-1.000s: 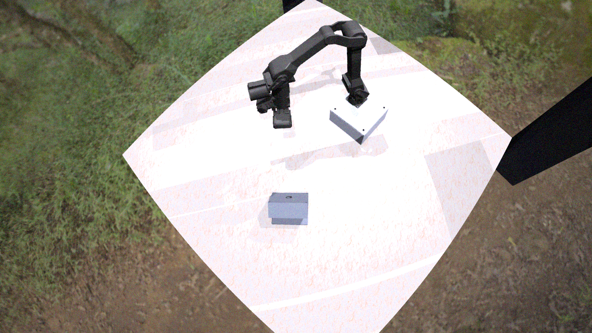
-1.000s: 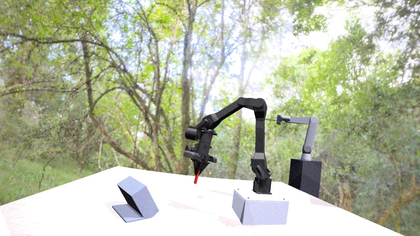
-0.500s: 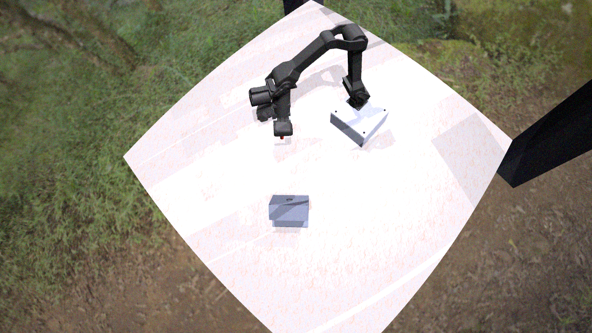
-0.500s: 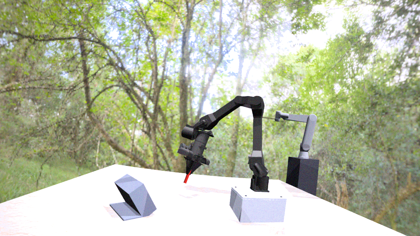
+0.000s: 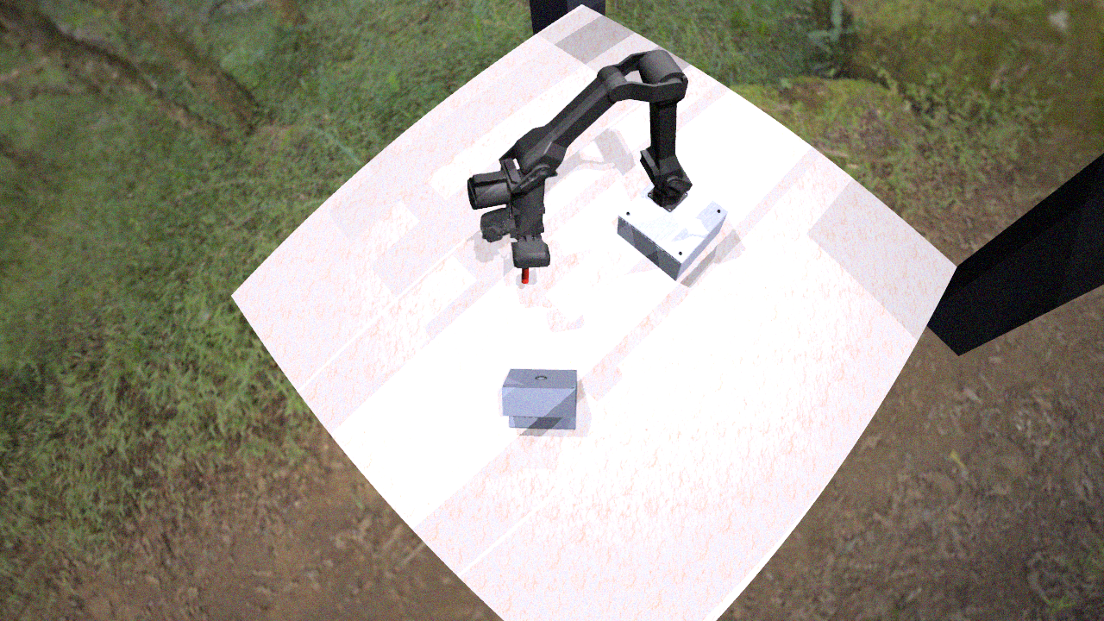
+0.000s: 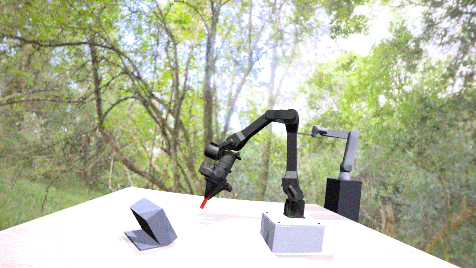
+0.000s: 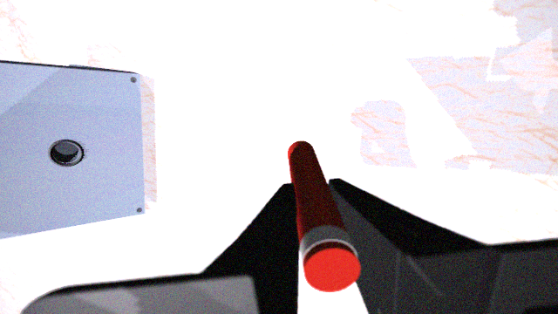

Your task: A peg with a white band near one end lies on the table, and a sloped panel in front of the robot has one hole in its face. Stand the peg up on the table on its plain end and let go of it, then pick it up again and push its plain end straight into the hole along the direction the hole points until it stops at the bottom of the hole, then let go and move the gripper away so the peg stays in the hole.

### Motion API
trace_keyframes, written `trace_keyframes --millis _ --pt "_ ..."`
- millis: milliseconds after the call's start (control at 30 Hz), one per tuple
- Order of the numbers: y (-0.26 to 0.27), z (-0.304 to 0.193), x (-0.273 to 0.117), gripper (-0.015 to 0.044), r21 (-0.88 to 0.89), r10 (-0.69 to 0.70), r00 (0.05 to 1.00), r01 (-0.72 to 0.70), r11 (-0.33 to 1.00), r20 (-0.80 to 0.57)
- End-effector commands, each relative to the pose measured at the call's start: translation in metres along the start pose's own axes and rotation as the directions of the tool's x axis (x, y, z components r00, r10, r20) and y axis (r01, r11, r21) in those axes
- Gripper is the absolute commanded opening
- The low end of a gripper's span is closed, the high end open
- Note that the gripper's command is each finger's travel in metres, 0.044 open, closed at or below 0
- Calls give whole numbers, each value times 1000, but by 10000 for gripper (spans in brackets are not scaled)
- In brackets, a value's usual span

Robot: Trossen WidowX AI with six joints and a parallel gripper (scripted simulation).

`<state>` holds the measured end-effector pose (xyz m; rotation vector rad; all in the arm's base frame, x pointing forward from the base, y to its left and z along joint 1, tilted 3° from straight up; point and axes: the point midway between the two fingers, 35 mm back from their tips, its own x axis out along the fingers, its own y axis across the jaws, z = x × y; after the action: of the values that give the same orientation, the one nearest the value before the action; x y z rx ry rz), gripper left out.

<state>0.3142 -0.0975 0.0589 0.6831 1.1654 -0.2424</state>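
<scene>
My gripper (image 6: 208, 197) (image 7: 310, 183) is shut on the red peg (image 5: 525, 275) (image 6: 203, 202) (image 7: 315, 196) and holds it in the air, tilted, its plain end pointing down towards the panel's side. The white band (image 7: 328, 235) is at the end nearest the wrist camera, above the fingertips. The blue-grey sloped panel (image 5: 539, 400) (image 6: 160, 223) (image 7: 109, 109) stands apart from the peg. Its round hole (image 5: 541, 378) (image 7: 66, 153) is left of the peg in the wrist view. The hole is not visible in the exterior view, and the fingertips are hidden in the top view.
The arm's pale box base (image 5: 649, 247) (image 6: 298, 237) stands on the table. A grey arm (image 6: 350, 148) on a dark pedestal (image 6: 342, 200) is behind it in the exterior view. A dark post (image 5: 1019, 270) is at the right in the top view.
</scene>
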Motion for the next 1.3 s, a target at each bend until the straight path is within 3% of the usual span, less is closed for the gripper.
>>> trace_keyframes --millis 0,1267 --pt "6 -1 4 0 -19 35 999 -35 999 4" --pt "70 -7 19 0 -206 413 910 -395 895 47"
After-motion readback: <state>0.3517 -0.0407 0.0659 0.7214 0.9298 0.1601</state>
